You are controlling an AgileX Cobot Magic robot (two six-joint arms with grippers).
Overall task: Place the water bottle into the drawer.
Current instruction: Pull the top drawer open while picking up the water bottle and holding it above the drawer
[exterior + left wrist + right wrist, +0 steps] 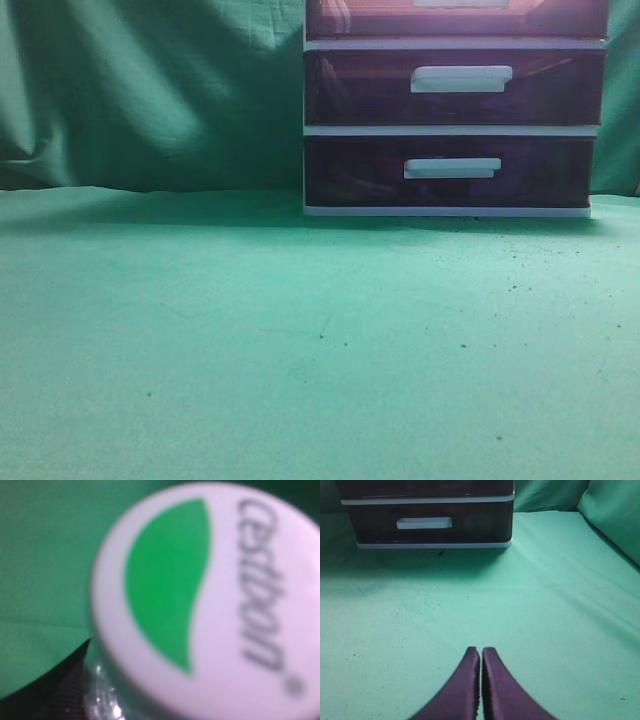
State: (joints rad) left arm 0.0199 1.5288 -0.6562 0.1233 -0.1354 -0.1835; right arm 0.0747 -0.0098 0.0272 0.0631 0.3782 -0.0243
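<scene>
The left wrist view is filled by the white cap of the water bottle, very close and blurry. The cap has a green leaf shape and grey letters. The cap faces straight at the camera, so the bottle's long side seems to point along the left arm. A bit of clear plastic shows under the cap, next to something dark and ribbed. That may be a finger, but I cannot tell. The left gripper itself is hidden, so I cannot say if it is spread or pinching the bottle. The bottle does not show in the other two views.

The right gripper has its two dark fingers pressed together with nothing between them. It hangs over the green cloth, near the front edge of the table, and points at the cabinet.

The cabinet stands at the back edge, toward the right. The drawer is the top one, and only its lower part shows. It looks closed. The right gripper looks nearer to it, so I think that arm may have to open it first.

The cloth is flat with tiny dark specks. There is lots of bare cloth in front of the cabinet.
</scene>
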